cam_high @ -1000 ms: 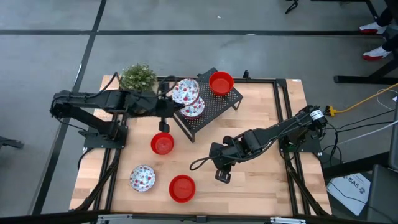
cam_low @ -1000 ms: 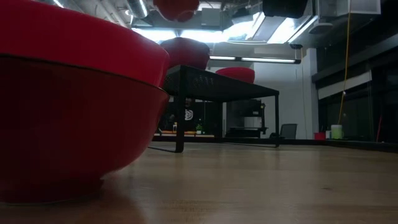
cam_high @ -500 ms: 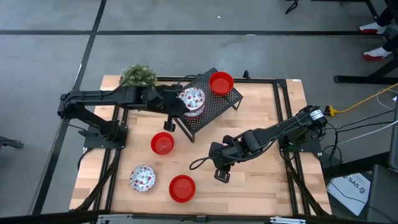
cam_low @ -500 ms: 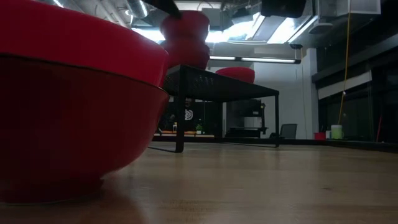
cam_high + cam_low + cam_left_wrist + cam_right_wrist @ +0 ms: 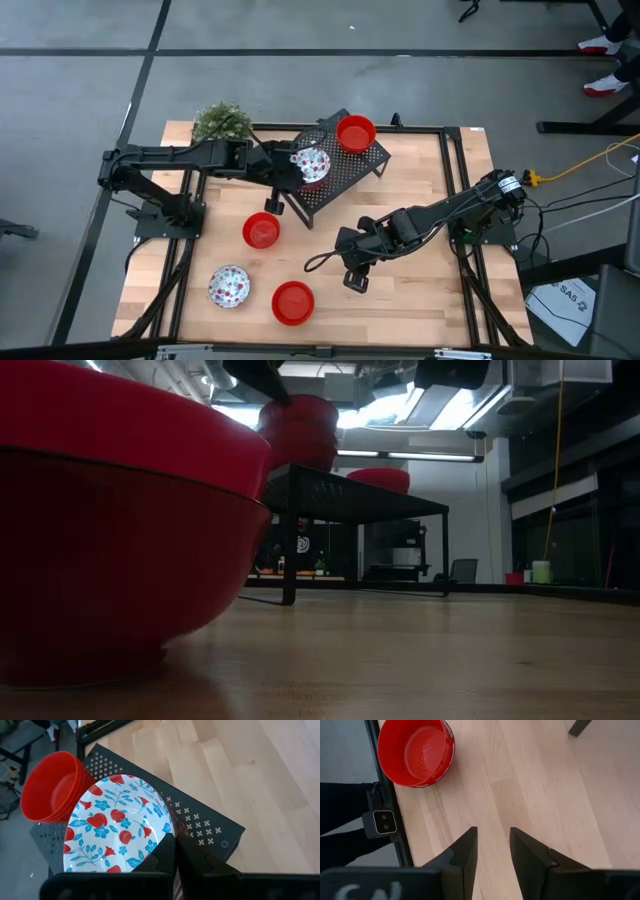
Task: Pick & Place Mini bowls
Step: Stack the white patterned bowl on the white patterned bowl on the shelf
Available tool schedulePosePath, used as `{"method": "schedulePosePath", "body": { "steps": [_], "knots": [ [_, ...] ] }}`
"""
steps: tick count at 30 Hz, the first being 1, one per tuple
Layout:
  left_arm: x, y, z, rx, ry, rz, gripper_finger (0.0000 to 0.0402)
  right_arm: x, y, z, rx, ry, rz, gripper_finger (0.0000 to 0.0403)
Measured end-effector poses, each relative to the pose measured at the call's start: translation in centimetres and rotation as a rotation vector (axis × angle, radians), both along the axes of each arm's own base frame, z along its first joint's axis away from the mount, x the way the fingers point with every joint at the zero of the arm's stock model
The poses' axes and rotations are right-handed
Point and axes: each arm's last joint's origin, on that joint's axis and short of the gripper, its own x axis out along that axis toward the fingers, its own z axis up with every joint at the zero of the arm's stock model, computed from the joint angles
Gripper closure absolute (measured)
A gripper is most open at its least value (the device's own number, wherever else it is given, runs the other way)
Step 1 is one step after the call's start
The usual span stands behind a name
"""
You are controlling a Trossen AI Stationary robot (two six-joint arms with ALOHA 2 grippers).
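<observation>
Floral bowl (image 5: 311,162) now over rack (image 5: 345,175); three red bowls elsewhere.

Robotics lab, concrete floor (image 5: 300,40), framed wooden table (image 5: 420,290)

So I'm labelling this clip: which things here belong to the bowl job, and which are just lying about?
Job:
- floral bowl pinched at its rim in the left pincer, over the rack
- red bowl on the rack
- red bowls and floral bowl on the table
- right pincer, open, empty

Lying about:
- plant
</observation>
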Motion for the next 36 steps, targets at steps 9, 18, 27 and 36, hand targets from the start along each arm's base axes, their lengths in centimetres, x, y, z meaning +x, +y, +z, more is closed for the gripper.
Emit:
{"method": "schedulePosePath", "body": {
  "steps": [9,18,27,36],
  "knots": [
    [-0.1,0.0,-0.1,-0.026,0.008,0.025,0.0398,0.0,0.0,0.0,-0.002,-0.001,-0.001,0.0289],
    [-0.1,0.1,-0.1,0.005,0.005,0.078,0.0358,0.0,0.0,0.0,-0.001,-0.003,-0.002,0.0289],
    [-0.6,-0.6,0.8,-0.018,-0.052,0.072,0.0308,0.0,0.0,0.0,-0.003,-0.004,0.002,0.0289],
    [-3.6,-2.5,3.7,-0.131,-0.193,0.033,0.0308,0.1,-0.1,0.0,-0.018,-0.006,0.024,0.0289]
  ]
}}
